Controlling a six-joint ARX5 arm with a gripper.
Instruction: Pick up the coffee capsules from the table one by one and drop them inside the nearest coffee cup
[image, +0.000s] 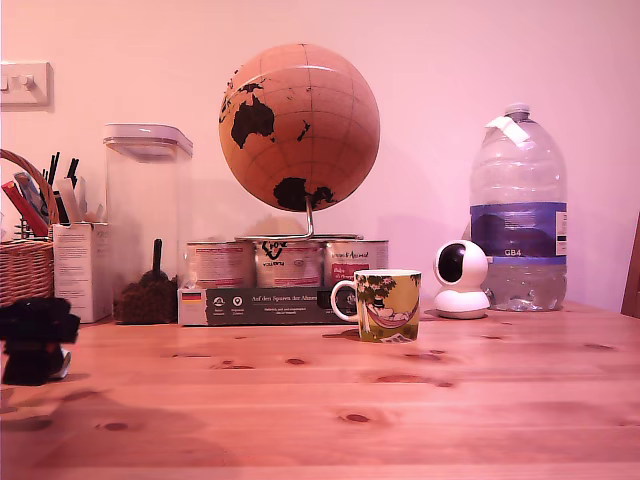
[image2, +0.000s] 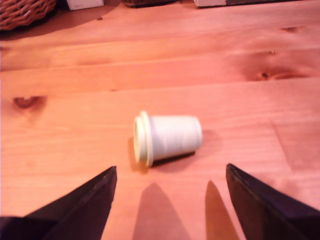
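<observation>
Jaws of the gripper (image2: 170, 175) stand wide apart in the wrist view and hold nothing; only the two dark fingertips (image2: 90, 205) show, low over the table (image2: 75, 70). A single coffee capsule (image2: 167, 138) lies on its side on the wood, ahead of the gap between the tips and apart from both. Its flared rim is turned toward one tip and its narrow end toward the other. A wicker basket (image2: 22, 11) shows at the far corner.

In the exterior view, the coffee cup (image: 387, 304) stands upright on the table, near the middle, with its handle to the exterior view's left. Behind it are three tin cans (image: 288, 263) on a dark box, a globe (image: 299, 126), a white camera (image: 461, 279) and a big water bottle (image: 518, 215). A dark, blurred object at the left edge may be the arm; I cannot tell. The capsule is only partly seen here.
</observation>
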